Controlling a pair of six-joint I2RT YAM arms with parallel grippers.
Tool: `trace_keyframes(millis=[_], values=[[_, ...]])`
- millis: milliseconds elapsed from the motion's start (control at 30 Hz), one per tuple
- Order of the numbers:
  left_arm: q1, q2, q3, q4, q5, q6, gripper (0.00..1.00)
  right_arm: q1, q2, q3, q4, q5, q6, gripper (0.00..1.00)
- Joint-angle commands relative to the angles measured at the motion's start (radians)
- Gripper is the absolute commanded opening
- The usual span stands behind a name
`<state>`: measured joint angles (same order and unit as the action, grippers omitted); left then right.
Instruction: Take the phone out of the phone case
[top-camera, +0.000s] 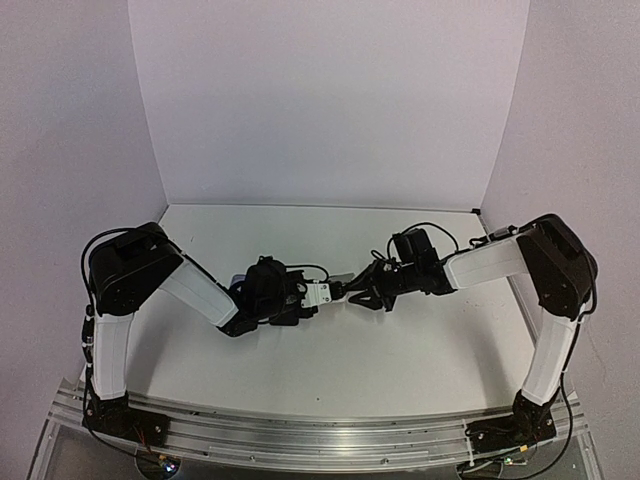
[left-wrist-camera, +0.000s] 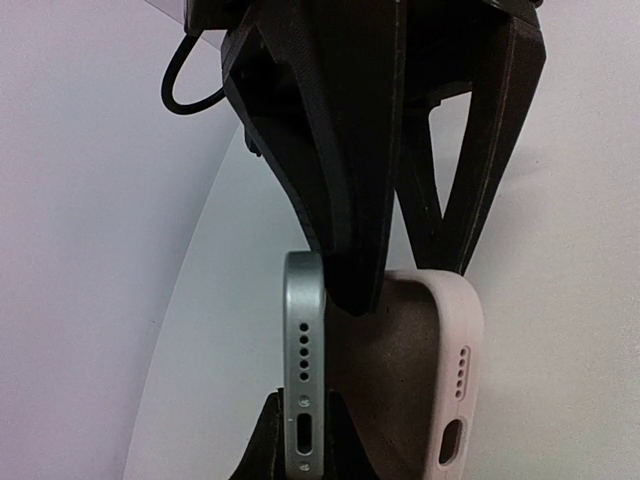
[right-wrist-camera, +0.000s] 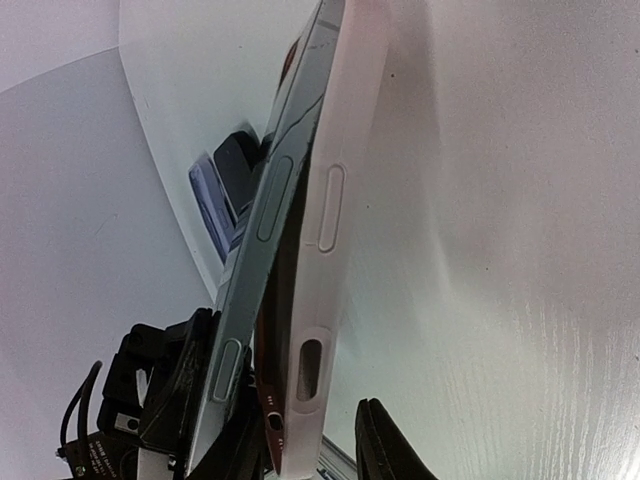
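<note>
A silver phone (left-wrist-camera: 303, 350) stands on edge, and my left gripper (left-wrist-camera: 303, 445) is shut on its bottom end beside the charging port. The pale pink phone case (left-wrist-camera: 455, 370) is peeled away from the phone at this end, its brown lining showing. My right gripper (right-wrist-camera: 310, 430) is part open around the case (right-wrist-camera: 325, 230). One of its fingers (left-wrist-camera: 345, 200) is wedged between phone and case, the other is behind the case's back. In the right wrist view the phone (right-wrist-camera: 255, 260) splits from the case in a narrow V. In the top view both grippers (top-camera: 305, 295) (top-camera: 352, 292) meet at the table's middle.
The white table (top-camera: 330, 370) is walled by white backdrop panels at the back and sides. An aluminium rail (top-camera: 320, 435) runs along the near edge. Cables loop over both wrists.
</note>
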<state>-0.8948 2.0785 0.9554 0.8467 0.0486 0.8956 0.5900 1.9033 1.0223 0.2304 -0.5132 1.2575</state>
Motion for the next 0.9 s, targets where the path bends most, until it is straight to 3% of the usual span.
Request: trace_keyframes(millis=[0,100,233,400,500,633,867], values=[[-0.006,-0.033,0.007,-0.053,0.023,-0.034,0.00,0.005,0.011,0.041,0.044,-0.008,0.005,0.31],[-0.006,-0.034,0.005,-0.048,0.023,-0.033,0.00,0.008,0.028,0.028,0.045,0.001,0.019,0.24],[-0.007,-0.036,0.017,-0.041,0.021,-0.033,0.00,0.013,0.096,0.026,0.054,0.001,0.028,0.01],[0.001,-0.103,0.040,-0.083,0.026,-0.027,0.00,0.004,0.121,-0.020,0.035,0.027,-0.001,0.00],[0.013,-0.165,0.065,-0.192,0.083,-0.050,0.00,0.001,0.138,-0.008,-0.015,0.013,-0.057,0.00],[0.036,-0.232,0.129,-0.356,0.125,-0.120,0.00,0.001,0.161,0.091,-0.229,-0.011,-0.241,0.00],[0.108,-0.284,0.235,-0.448,0.071,-0.200,0.00,0.002,0.172,0.227,-0.540,0.065,-0.506,0.00]])
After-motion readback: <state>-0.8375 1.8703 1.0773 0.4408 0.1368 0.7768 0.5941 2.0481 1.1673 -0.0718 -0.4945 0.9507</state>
